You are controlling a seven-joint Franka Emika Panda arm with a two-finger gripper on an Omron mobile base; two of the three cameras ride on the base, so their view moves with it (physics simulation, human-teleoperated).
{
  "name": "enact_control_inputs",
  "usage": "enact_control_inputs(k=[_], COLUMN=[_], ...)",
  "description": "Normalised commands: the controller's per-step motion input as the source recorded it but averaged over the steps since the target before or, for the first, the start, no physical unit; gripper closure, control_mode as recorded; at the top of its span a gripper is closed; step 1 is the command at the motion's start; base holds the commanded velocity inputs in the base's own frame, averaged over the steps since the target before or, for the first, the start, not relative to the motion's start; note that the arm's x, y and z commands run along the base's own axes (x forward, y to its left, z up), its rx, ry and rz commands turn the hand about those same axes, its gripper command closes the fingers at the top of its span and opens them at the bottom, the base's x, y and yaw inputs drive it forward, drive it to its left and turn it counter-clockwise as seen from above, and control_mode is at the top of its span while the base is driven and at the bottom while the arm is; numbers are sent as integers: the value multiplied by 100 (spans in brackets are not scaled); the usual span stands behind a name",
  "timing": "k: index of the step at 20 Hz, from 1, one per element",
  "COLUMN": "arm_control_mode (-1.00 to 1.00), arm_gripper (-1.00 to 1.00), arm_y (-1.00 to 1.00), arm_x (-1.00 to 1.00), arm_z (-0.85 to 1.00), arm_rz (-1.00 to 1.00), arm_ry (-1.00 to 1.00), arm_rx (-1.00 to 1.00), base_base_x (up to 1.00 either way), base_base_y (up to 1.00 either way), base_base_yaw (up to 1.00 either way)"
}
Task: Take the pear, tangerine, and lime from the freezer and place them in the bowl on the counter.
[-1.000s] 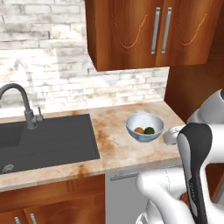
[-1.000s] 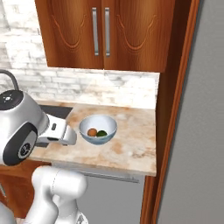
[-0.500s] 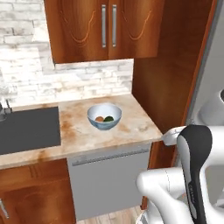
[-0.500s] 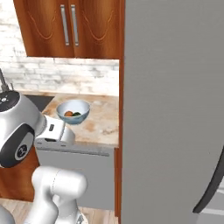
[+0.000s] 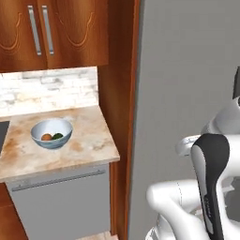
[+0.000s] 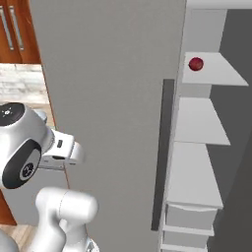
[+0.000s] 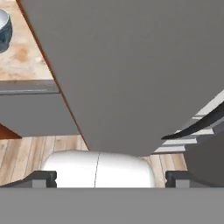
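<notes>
The pale blue-white bowl (image 5: 51,132) stands on the beige marbled counter (image 5: 89,140). In it lie the orange tangerine (image 5: 46,137) and the green lime (image 5: 58,136). The pear is out of view. The freezer (image 6: 113,98) stands open, its wide grey door swung towards me and pale shelves (image 6: 194,172) showing to the right. My gripper (image 7: 111,179) is open with nothing between its fingertips (image 7: 43,178); it faces the grey door (image 7: 131,65) at close range. The bowl (image 7: 3,30) is at the hand view's top left.
A dark red round fruit (image 6: 196,63) lies on the freezer's top shelf. The door's dark curved handle (image 7: 197,127) runs at the right of the hand view. Brown wooden cabinets (image 5: 61,33) hang over the counter, above a grey appliance front (image 5: 61,201).
The base has driven to the right, so both base views swept from the sink and counter to the freezer. The bowl slid left in the picture. The arm keeps its pose.
</notes>
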Motion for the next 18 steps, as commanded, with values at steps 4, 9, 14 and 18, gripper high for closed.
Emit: enact_control_inputs(k=[4,9,14,18], arm_control_mode=[100,100,100,100], arm_gripper=[-100,-100,-100,-100], arm_y=[0,0,0,0], arm_x=[0,0,0,0], arm_z=[0,0,0,0], arm_rz=[0,0,0,0], arm_ry=[0,0,0,0], arm_rx=[0,0,0,0], base_base_x=[35,42,38,24], base_base_y=[-69,-58,-50,-60], base_base_yaw=[0,1,3,6])
